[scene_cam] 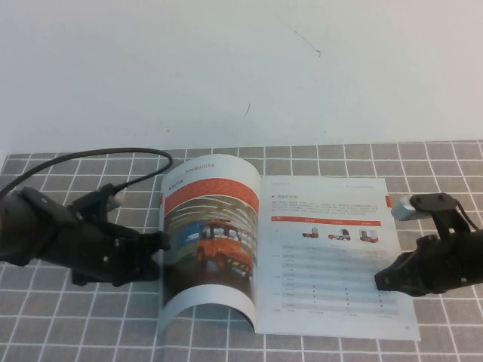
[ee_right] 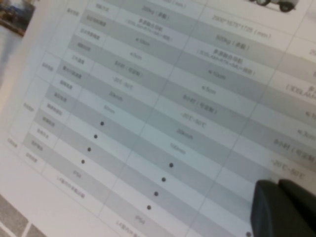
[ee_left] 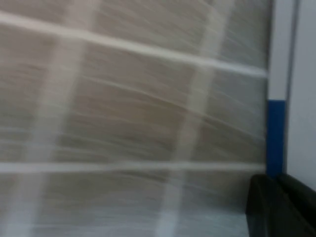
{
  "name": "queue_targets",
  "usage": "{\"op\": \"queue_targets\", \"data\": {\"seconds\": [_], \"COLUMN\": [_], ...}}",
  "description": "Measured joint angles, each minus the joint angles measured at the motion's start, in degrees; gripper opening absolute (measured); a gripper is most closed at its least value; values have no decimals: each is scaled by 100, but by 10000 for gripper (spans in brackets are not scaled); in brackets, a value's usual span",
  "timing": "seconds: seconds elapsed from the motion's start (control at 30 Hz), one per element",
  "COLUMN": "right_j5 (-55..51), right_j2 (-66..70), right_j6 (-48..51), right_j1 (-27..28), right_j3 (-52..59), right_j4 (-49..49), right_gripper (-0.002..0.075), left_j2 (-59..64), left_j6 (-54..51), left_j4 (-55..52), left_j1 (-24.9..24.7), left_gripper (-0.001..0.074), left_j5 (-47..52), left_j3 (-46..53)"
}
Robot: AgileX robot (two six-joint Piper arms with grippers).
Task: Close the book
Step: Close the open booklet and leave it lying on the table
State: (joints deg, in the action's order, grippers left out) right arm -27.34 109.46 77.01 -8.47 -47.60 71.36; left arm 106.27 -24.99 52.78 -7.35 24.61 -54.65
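Observation:
An open book (scene_cam: 332, 271) lies on the checked cloth. Its left page (scene_cam: 211, 234), showing a red truck, is lifted and curls over toward the spine. My left gripper (scene_cam: 160, 241) is shut, low over the cloth, its tip against the outer edge of that lifted page. In the left wrist view the dark fingertips (ee_left: 279, 197) sit beside the page's white sheet with its blue stripe (ee_left: 275, 133). My right gripper (scene_cam: 379, 280) is shut, its tip resting on the right page near that page's outer edge. In the right wrist view the printed table (ee_right: 148, 98) fills the frame, with the fingertips (ee_right: 276, 197) on it.
A grey and white checked cloth (scene_cam: 90, 324) covers the table in front of a white wall (scene_cam: 241, 68). A black cable (scene_cam: 98, 154) loops behind the left arm. The right arm's white camera (scene_cam: 404, 207) sits just off the book's right edge.

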Motion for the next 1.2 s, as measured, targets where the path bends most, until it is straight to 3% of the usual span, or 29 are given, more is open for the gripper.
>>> {"op": "queue_targets", "data": {"seconds": [0.17, 0.33, 0.53, 0.63, 0.77, 0.9, 1.2], "right_j5": [-8, -14, 2, 249, 803, 1330, 1586], "right_j2": [0, 3, 4, -159, -608, -1476, -3091], "right_j6": [0, 99, 48, -347, -963, -1557, -1667], "right_j1": [0, 0, 0, -35, -48, -48, 222], "right_j3": [0, 0, 0, 0, 62, 74, 97], "right_j4": [0, 46, 166, -250, -1285, -2140, -2400], "right_gripper": [-3, -3, -3, -3, -3, -3, -3], "left_j2": [47, 62, -45, -221, -636, -1276, -3298], "left_j6": [-1686, -3997, -4556, -4606, -4627, -4451, -2908], "left_j4": [1716, 3974, 4325, 4372, 4243, 3304, 293], "left_j1": [-262, -508, -623, -577, -451, -394, -306], "left_gripper": [-4, -4, -4, -4, -3, -4, -4], "left_j5": [926, 2658, 3206, 3219, 3020, 2403, 1419], "left_j3": [0, 0, -55, -58, -58, -58, -58]}}
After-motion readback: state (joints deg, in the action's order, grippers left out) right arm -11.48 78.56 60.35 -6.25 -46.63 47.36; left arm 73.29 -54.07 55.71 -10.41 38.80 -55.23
